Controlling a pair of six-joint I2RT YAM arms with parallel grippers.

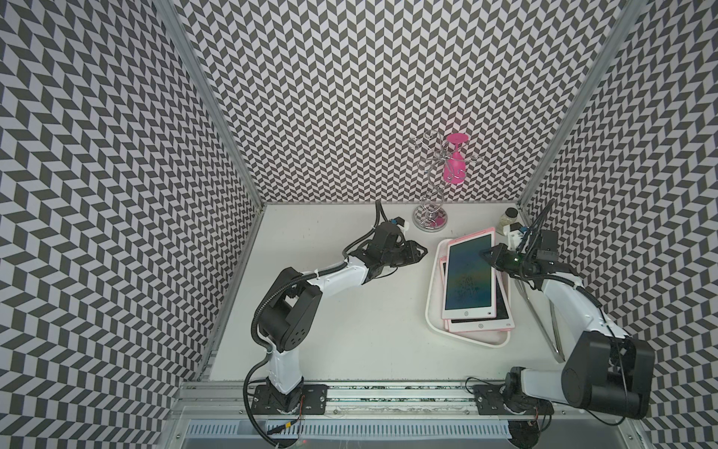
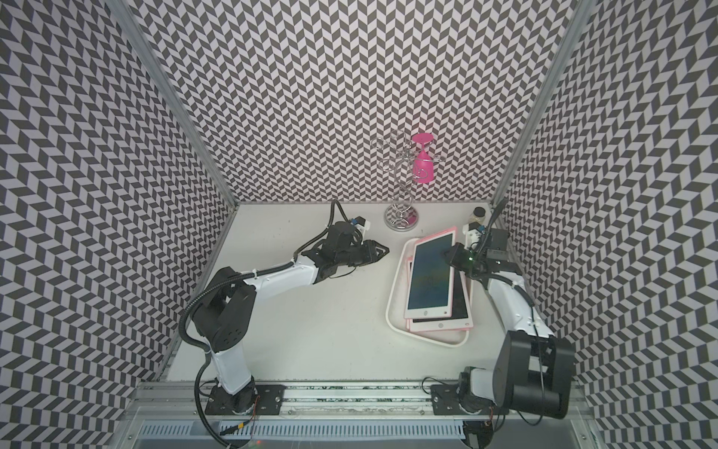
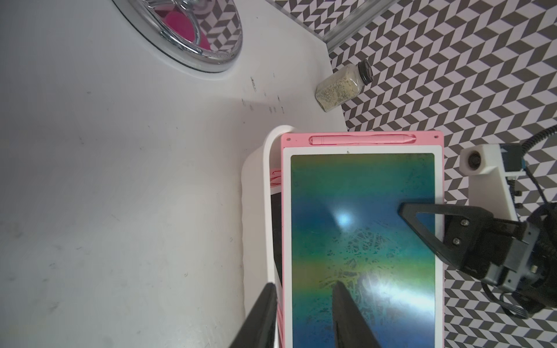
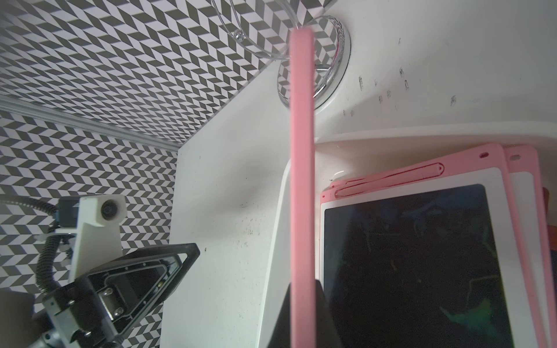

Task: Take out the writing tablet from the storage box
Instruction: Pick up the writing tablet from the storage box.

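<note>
- White table (image 1: pixel 330 311) holds the box (image 1: pixel 433 307) below the right claw (image 1: pixel 490 254), which is clamped on the top tablet (image 1: pixel 468 272): the lifting step.
- Left claw (image 1: pixel 421 252) is slightly parted and empty.
- Next, likely: raise the tablet clear of the rim.

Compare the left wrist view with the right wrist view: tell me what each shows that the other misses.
Left wrist only: the spice jar, the lifted tablet's screen, the right arm's camera. Right wrist only: the left arm's camera. Both: white tray, lower tablets, stand base, left tool, right tool.
</note>
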